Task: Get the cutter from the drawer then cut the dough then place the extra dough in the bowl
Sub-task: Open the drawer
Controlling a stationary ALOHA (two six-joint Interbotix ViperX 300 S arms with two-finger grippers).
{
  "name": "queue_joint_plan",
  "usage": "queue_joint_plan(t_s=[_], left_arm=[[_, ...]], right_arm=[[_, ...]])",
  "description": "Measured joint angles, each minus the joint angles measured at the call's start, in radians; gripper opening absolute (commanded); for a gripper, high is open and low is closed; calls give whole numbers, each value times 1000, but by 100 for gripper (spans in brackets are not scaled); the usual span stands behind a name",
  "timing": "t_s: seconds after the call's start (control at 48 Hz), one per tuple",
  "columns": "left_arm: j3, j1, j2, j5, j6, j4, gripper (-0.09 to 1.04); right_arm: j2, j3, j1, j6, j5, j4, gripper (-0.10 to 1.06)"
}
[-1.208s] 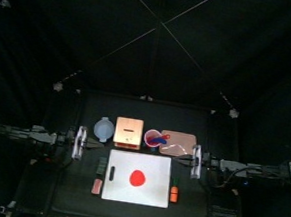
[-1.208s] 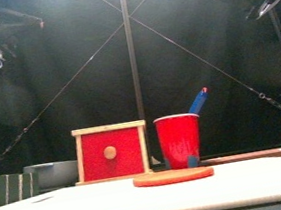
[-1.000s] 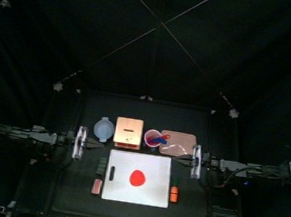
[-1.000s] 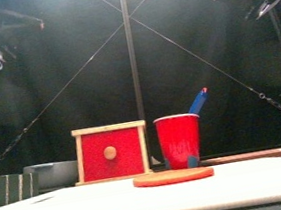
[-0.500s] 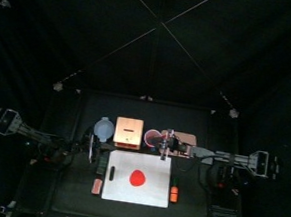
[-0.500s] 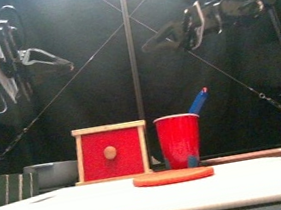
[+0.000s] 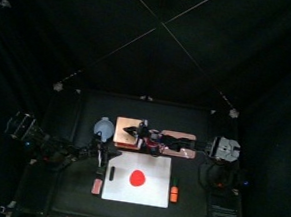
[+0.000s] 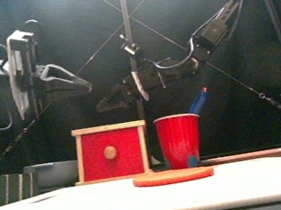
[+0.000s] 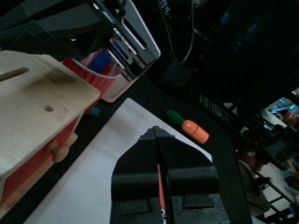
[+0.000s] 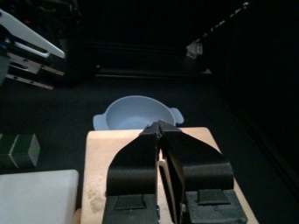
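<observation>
One dough disc [image 7: 135,177], two boards [image 7: 115,190], one box [image 8: 112,151], one cup [image 8: 179,139], one bowl [image 10: 138,112].

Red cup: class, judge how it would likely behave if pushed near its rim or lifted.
The red cup stands taller than wide, so a push near its rim would probably tip it rather than slide it. The blue knife leans out above the rim and may shift when lifted. It looks like a toy, so probably light.

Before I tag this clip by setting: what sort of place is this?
Probably a robot lab booth staged as a play kitchen: black curtains around a small table, the right gripper hanging over a wooden box, and red dough on a white board.
</observation>
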Motion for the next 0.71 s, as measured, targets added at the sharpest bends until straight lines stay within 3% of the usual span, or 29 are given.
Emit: queue_joint_plan(t_s=[0.125, 0.188, 0.438, 0.521, 0.708], left_arm=[[-60, -2, 61, 3, -3, -115, 10], [-86, -2, 81, 6, -5, -135, 15], [-150, -3, 104, 61, -61, -270, 72], [-173, -5, 129, 75, -124, -318, 83], [-207, -2, 206, 84, -268, -367, 85]], right_arm=[[18, -15, -2, -2, 43, -2, 1], [25, -20, -3, -2, 63, -6, 1], [26, -29, -2, 0, 115, -25, 1], [26, -32, -2, 0, 126, -31, 1], [25, -35, -2, 0, 129, -35, 1]])
